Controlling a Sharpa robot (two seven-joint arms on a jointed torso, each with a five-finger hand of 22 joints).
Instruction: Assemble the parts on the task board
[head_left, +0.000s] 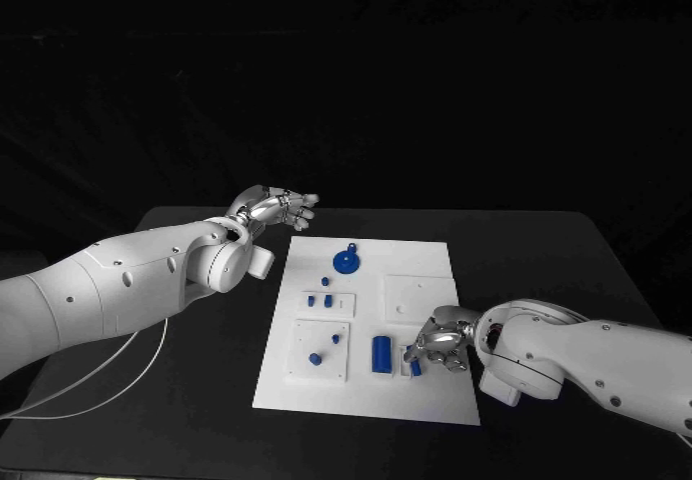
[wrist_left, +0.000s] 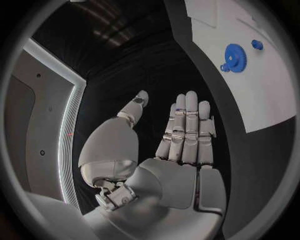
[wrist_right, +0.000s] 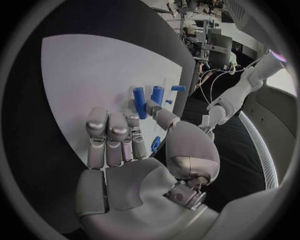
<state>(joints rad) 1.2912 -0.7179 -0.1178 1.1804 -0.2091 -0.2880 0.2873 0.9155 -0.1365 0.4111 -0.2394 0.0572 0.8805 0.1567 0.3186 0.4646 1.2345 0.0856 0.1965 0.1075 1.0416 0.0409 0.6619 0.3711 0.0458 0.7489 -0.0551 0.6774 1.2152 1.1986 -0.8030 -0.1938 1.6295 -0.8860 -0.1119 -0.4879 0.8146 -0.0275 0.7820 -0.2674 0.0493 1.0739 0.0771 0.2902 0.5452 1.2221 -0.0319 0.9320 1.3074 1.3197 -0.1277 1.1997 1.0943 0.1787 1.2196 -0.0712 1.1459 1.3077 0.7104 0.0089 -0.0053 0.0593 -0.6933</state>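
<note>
This is a robotics lab or test room. A matte black worktop (head_left: 202, 400) stands before black drapery that closes off the background, a staged recording setup. On it lies a white task board (head_left: 433, 260) with small blue parts (head_left: 381, 354) laid out for a bench trial. At the edge of the right wrist view stand metal stands with cables and equipment (wrist_right: 200, 30), plus pale curved wall panels.

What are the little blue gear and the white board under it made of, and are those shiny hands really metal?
The blue gear looks like moulded or printed plastic: even colour, dull surface. The white task board appears to be matt plastic or painted sheet, flat with no glare. The right hand and the left hand have a silvery sheen that suggests metal or metallic-coated plastic; the pictures cannot settle which.
</note>
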